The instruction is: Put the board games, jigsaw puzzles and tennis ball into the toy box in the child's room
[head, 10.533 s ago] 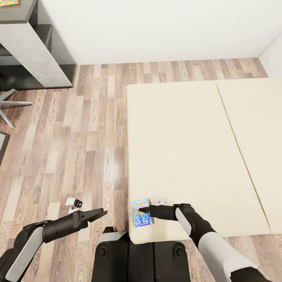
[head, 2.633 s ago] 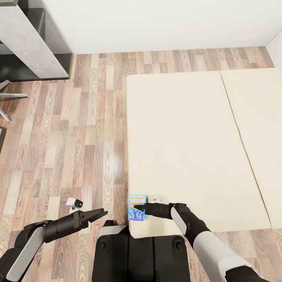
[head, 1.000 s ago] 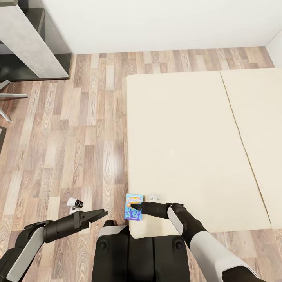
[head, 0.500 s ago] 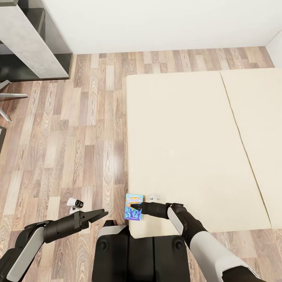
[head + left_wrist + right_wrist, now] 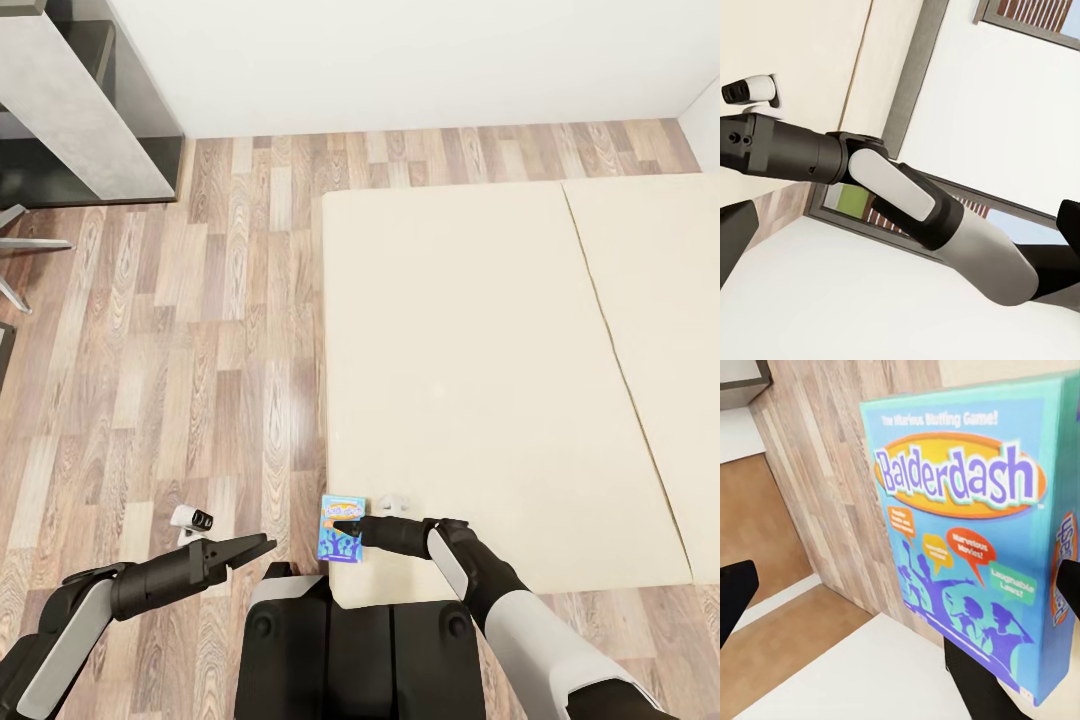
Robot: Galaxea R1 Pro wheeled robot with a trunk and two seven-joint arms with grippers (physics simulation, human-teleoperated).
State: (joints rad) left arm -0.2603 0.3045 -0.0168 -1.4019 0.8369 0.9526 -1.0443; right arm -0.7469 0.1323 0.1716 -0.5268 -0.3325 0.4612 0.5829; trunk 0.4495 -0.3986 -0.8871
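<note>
Near: matte black left gripper, tapered fingers wide apart, nothing between, over wood-plank floor. Right gripper at small blue board game; glossy flat box, "Balderdash" lettering, black fingertip at right side; firm grasp or mere touch: cannot tell. Box at near left corner of bed, plain beige two-section mattress. Beyond: grey-sided table, white wall.
</note>
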